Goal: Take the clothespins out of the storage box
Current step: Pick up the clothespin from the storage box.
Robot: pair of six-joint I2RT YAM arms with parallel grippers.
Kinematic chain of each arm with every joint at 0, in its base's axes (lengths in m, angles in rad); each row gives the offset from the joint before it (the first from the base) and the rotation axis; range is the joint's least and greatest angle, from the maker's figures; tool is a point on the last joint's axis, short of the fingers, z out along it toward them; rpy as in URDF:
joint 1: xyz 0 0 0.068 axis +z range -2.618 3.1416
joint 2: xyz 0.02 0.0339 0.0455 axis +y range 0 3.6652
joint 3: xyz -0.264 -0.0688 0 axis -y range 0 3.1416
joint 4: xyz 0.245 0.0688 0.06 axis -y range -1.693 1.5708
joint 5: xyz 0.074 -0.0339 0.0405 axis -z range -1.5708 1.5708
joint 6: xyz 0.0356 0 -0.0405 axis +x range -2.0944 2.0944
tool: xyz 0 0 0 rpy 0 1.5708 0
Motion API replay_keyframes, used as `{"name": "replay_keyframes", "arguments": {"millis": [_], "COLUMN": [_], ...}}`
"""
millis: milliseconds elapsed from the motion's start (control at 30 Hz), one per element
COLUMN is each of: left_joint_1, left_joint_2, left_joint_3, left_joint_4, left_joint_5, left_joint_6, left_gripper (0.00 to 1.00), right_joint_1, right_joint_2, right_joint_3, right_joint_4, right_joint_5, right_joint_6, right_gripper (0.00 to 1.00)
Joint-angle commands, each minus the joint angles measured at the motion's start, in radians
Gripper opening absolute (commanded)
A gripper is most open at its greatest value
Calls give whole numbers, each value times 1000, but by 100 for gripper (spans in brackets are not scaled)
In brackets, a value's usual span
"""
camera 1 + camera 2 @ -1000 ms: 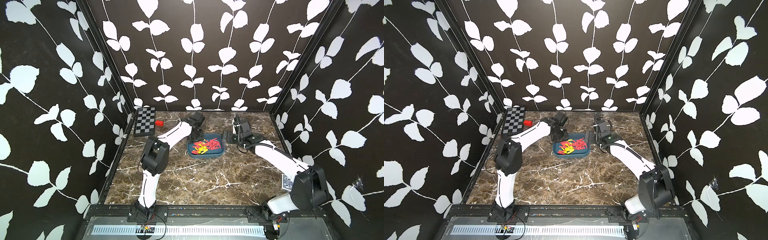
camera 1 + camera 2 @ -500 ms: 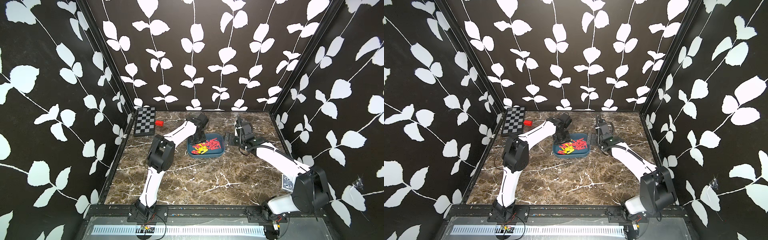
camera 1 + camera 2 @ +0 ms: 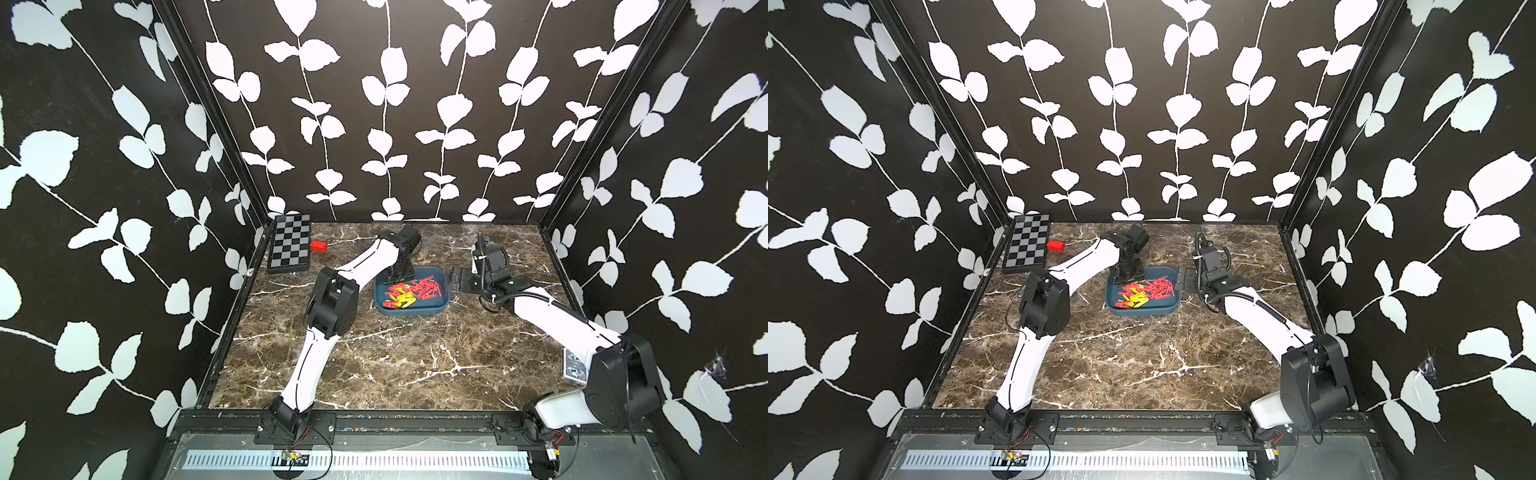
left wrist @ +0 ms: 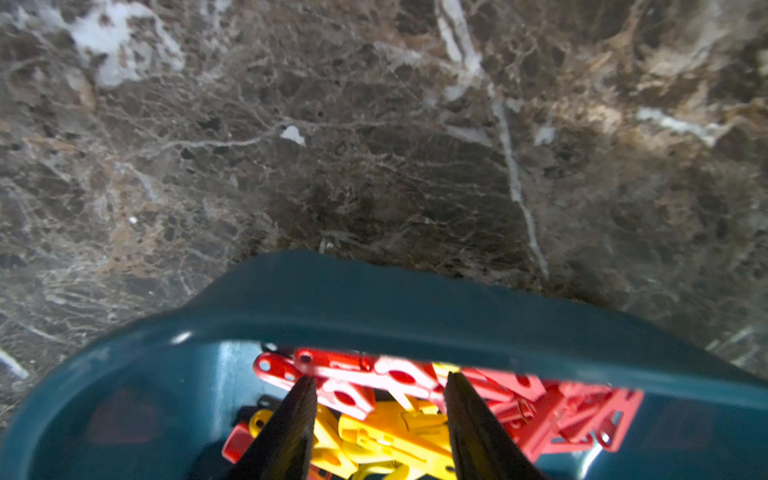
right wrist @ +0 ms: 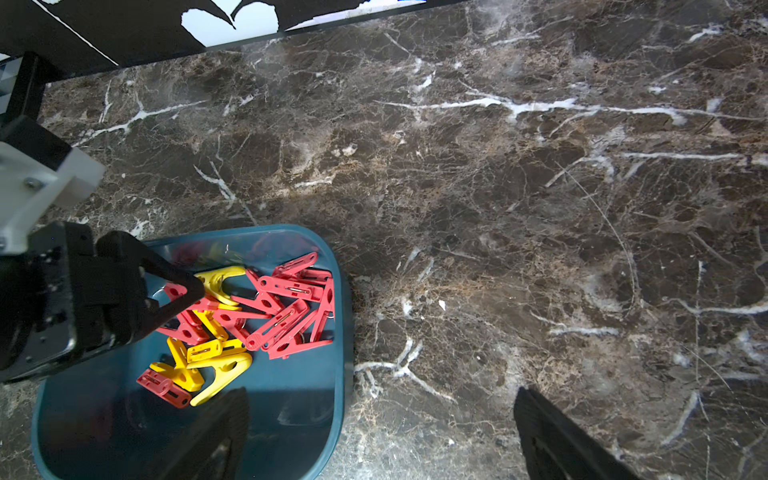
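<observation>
Inside the storage box [image 3: 411, 311], left gripper [image 4: 381, 378] sits half-spread over clothespins [image 3: 409, 291]; right gripper [image 5: 381, 392] wide alongside; checkerboard [image 3: 289, 243] well apart.

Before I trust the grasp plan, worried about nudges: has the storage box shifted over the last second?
No. In a top view the storage box keeps its earlier spot relative to the checkerboard and red block.

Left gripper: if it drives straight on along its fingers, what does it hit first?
The clothespins: the left gripper points down into the storage box, jaws apart, red pegs just beyond its tips. Remaining gap unclear.
</observation>
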Motion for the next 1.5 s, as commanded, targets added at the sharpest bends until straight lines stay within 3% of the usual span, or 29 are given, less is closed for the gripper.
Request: {"name": "replay_keyframes", "arguments": {"millis": [0,400,567,667,800,1033,1467], "left_joint_1": [-4,-4,-4,-4,-4,-4,-4], "left_joint_2": [1,27,16,13,6,-11,-132], "left_joint_3": [28,80,82,80,69,60,11], "left_joint_4": [-58,-104,-91,-90,-84,-72,-73], "left_joint_5": [-27,-92,-98,-87,-79,-58,-90], "left_joint_6": [7,54,77,77,77,72,97], "left_gripper": [53,50,35,33,23,0,0], "right_joint_1": [-9,-16,-16,-16,-17,-17,-15], "right_joint_2": [-25,-6,4,10,17,22,14], "right_joint_3": [-12,-4,0,5,10,16,19], "right_joint_4": [18,26,25,28,27,27,40], "right_joint_5": [7,-13,-22,-27,-29,-35,-90], "right_joint_6": [12,18,23,27,29,35,46], "right_gripper": [99,99,99,99,99,99,99]}}
